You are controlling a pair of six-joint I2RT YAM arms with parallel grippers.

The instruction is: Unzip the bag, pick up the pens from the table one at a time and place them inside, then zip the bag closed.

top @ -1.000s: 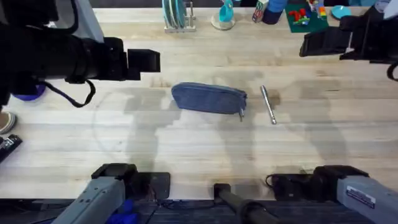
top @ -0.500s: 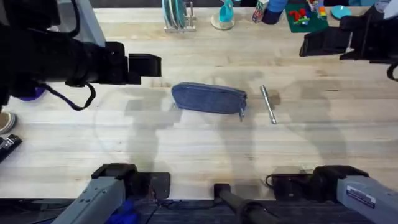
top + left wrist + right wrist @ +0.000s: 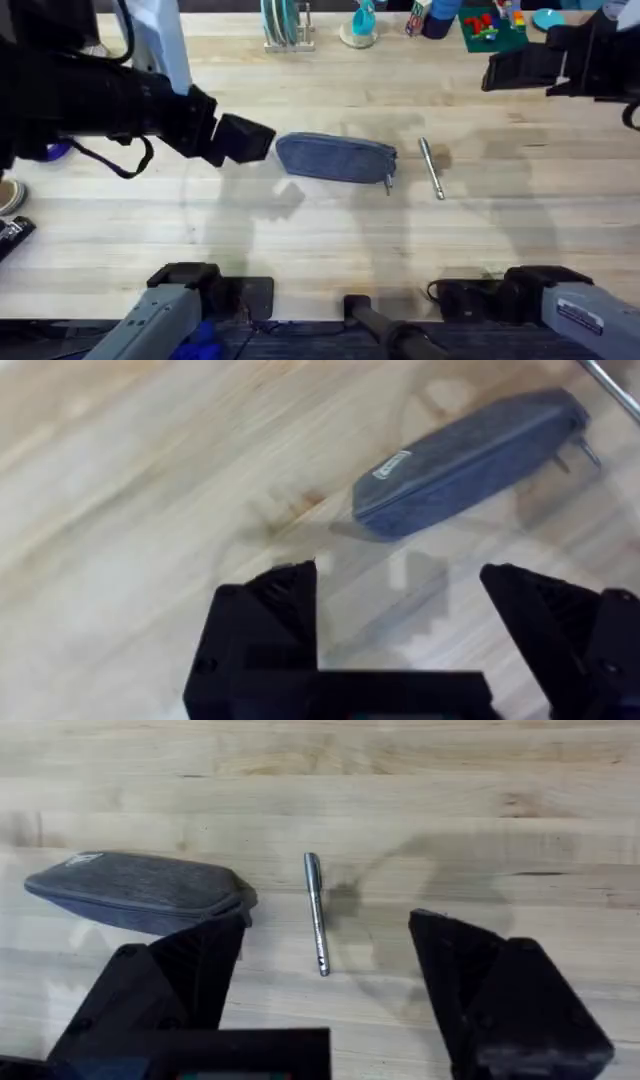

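The grey-blue bag (image 3: 336,157) lies zipped on the table (image 3: 320,230) near its middle, its small metal pull (image 3: 388,182) at the right end. One silver pen (image 3: 431,168) lies just right of it. My left gripper (image 3: 245,139) hangs open just left of the bag's left end, tilted down toward it; the left wrist view has the bag (image 3: 470,460) ahead of the open fingers (image 3: 275,610). My right gripper (image 3: 500,70) is open, high at the back right, with the bag (image 3: 140,892) and pen (image 3: 316,912) below in its wrist view.
A rack with plates (image 3: 285,25), a teal object (image 3: 362,22), cans and a green tray with toys (image 3: 490,25) line the far edge. A purple object (image 3: 45,150) and small items sit at the left edge. Bare wood lies in front of the bag.
My left gripper has swung right and tilted downward, closing in on the bag's left end. The right arm, the bag and the pen have stayed put.
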